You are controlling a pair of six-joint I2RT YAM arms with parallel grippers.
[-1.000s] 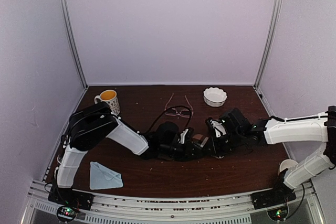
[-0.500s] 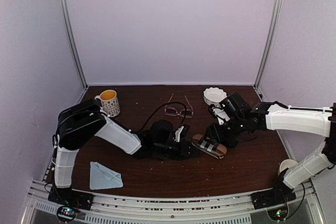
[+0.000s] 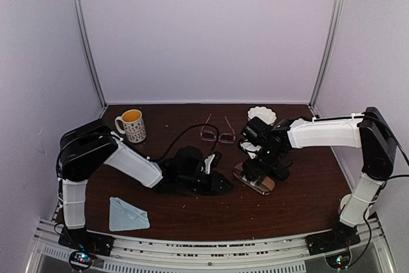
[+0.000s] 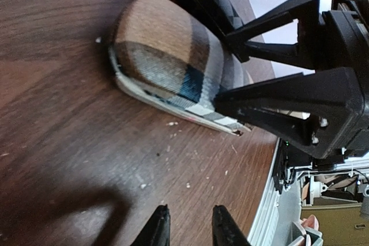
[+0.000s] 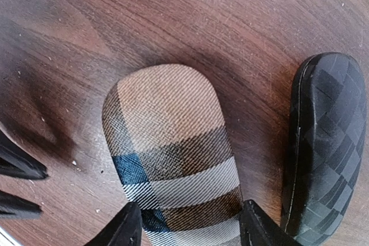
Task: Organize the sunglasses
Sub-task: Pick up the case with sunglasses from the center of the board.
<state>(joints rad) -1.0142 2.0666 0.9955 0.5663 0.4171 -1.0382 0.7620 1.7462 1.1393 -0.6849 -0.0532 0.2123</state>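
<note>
Right arm (image 3: 319, 133) swung inward; its end effector (image 5: 190, 229) straddles tan case (image 5: 173, 159).

Table (image 3: 300, 202): dark brown, fine wood grain, scattered pale specks.
Plaid case (image 5: 173, 159): tan ground with a woven twill look, crossed by dark brown and grey-white bands, one blue-teal block where the bands met.
Black case (image 5: 323, 142): glossy black, quilted diamond pattern.
Glasses (image 3: 217, 134): thin pink frame, dark lenses.
Mug (image 3: 132, 126): white with small dark dots, orange-yellow inside.
Bowl (image 3: 262, 114): white.
Cloth (image 3: 128, 215): pale blue.
Left arm (image 3: 131, 164) and right arm (image 3: 323, 133): white links, black joints.
Walls (image 3: 204, 30): pale lilac.
</note>
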